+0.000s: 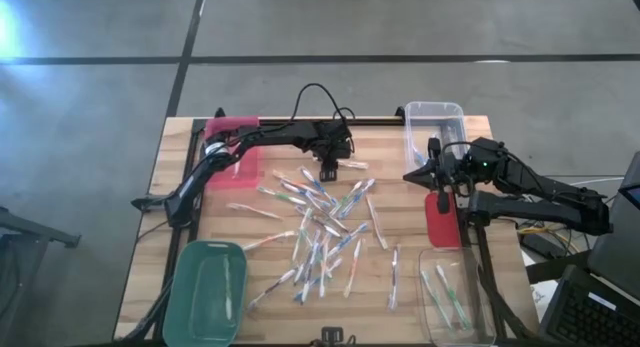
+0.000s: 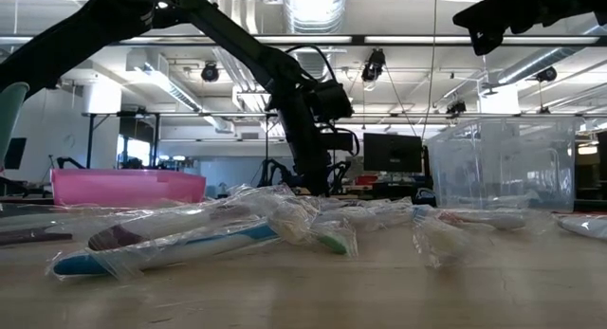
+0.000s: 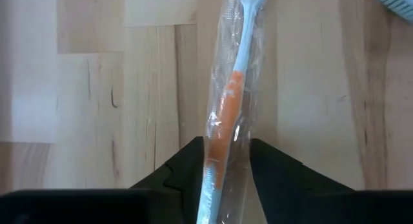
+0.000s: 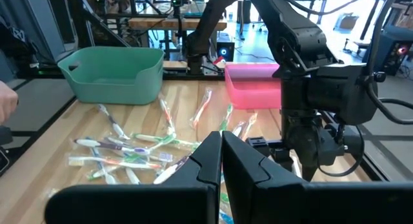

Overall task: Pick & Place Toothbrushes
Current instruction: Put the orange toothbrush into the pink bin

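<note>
Several wrapped toothbrushes (image 1: 320, 227) lie scattered flat on the wooden table, and a few more lie in the near-right clear bin (image 1: 478, 322). My left gripper (image 1: 328, 174) points down at the far side of the pile, with one wrapped toothbrush (image 3: 240, 56), pale blue with an orange grip, between its fingers. My right gripper (image 4: 221, 140) is shut and holds nothing. It hangs raised above the table's right side (image 1: 441, 192), over a red flat object (image 1: 443, 222). My left gripper comes from above, pointing down, with one finger (image 3: 187, 169) on each side of the wrapped toothbrush. The fingers lie across it at the orange grip (image 3: 222, 130) and meet the clear wrapper's edges. Whether the toothbrush is off the table, I cannot tell.
A pink bin (image 1: 232, 147) stands at the far left, a green bin (image 1: 205, 292) at the near left, and a second clear bin (image 1: 435, 125) at the far right. Cables run along the far edge. What may be a person's hand (image 4: 6, 104) shows beyond the table.
</note>
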You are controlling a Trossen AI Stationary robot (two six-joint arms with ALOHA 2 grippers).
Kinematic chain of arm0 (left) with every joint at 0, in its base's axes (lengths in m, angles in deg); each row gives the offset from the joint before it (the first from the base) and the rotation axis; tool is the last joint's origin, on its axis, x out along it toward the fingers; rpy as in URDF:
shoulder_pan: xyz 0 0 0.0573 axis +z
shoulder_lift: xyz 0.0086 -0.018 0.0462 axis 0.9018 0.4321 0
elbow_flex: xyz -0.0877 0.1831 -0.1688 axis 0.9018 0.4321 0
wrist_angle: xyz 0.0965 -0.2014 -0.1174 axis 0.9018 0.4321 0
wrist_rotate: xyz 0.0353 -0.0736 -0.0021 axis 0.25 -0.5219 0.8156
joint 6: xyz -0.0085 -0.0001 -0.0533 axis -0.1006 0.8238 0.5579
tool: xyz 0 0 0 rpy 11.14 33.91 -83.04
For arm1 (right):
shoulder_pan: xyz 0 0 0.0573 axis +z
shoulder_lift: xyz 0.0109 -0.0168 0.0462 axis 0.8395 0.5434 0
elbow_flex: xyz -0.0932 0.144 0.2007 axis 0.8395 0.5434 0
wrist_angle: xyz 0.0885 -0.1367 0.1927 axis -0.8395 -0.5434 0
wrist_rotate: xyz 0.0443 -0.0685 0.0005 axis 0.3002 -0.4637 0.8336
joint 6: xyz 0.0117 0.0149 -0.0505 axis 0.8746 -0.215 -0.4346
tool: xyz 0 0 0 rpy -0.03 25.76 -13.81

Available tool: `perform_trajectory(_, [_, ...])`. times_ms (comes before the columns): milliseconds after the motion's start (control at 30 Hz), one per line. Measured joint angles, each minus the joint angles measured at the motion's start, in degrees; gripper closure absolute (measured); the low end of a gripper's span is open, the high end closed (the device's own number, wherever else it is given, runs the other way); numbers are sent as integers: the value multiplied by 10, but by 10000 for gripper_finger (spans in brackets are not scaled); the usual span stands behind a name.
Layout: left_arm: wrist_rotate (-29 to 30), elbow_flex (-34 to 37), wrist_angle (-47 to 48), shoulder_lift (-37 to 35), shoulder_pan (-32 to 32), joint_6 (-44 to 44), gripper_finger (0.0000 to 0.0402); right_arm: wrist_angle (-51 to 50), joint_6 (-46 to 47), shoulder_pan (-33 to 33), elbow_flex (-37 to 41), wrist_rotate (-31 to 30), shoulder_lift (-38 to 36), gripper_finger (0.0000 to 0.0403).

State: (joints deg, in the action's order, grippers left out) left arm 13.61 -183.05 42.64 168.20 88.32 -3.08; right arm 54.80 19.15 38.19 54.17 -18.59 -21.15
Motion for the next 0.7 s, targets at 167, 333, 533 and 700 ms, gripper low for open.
perform_trajectory(167, [4, 0, 0, 0, 0, 0, 303, 0, 0, 0, 0, 0, 0, 394])
perform_trajectory(333, [4, 0, 0, 0, 0, 0, 331, 0, 0, 0, 0, 0, 0, 394])
perform_trajectory(533, [4, 0, -1, 0, 0, 0, 366, 0, 0, 0, 0, 0, 0, 394])
perform_trajectory(700, [4, -1, -3, -1, 0, 1, 391, 0, 0, 0, 0, 0, 0, 394])
